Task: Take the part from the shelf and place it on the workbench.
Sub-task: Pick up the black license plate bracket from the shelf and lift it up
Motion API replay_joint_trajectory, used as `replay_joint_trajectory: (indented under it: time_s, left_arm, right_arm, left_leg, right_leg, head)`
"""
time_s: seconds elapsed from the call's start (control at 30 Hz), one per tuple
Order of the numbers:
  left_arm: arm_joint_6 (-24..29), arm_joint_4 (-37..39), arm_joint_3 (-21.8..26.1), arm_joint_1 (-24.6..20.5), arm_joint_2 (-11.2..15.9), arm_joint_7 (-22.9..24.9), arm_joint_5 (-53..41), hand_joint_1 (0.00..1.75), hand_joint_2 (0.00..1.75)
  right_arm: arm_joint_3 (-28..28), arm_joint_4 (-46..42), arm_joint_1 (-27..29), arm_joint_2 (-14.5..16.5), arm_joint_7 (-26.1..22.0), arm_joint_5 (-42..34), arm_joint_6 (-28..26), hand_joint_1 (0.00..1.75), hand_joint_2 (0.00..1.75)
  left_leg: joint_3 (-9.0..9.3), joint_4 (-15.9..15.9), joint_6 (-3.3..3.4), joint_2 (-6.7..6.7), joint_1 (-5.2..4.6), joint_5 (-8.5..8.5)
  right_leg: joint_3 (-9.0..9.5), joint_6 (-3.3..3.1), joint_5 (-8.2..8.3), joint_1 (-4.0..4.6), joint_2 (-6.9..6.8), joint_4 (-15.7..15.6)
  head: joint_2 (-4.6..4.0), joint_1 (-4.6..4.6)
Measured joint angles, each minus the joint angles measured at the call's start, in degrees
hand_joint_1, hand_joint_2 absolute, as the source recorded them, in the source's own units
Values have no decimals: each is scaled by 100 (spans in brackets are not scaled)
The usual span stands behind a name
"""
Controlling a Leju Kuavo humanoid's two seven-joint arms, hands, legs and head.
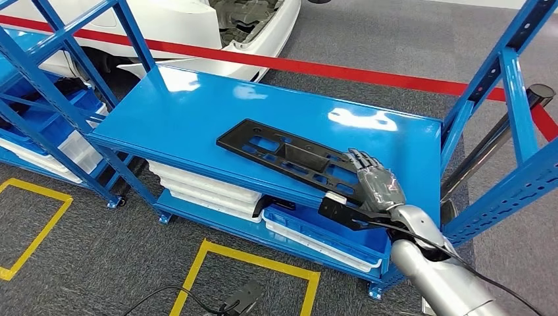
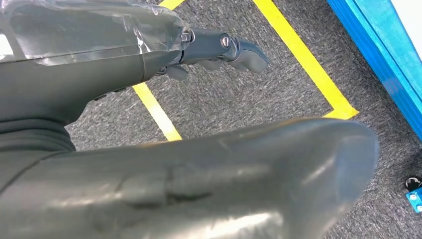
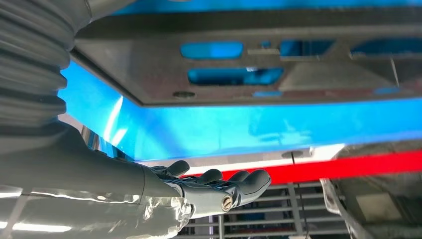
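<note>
One black part [image 1: 289,157] lies on shelf; right hand [image 1: 376,181] beside it.

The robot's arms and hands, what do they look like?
The right arm is a shiny silver tube with a thin black cable along it. The right hand is dark grey under crinkly clear plastic, with a ribbed grey cover. The left hand is dark grey too, screws showing, a fat grey thumb.

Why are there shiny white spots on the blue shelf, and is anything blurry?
Head view: the white spots on the shelf are glare from lights above. Right wrist view: the part looks soft and blurry, being close. Left wrist view: the robot hand is sharp, the big grey thumb blurred.
</note>
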Motion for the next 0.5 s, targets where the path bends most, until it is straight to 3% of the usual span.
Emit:
replay_joint_trajectory:
  time_s: [0.5]
  left_arm:
    - [47, 0, 0, 32, 0, -8, 177, 0, 0]
  right_arm:
    - [425, 562, -90, -42, 721, 1159, 395, 0, 175]
  left_leg:
    - [1, 1, 0, 0, -1, 0]
  right_leg:
    - [-1, 0, 0, 0, 0, -1]
  head:
    - [0, -1]
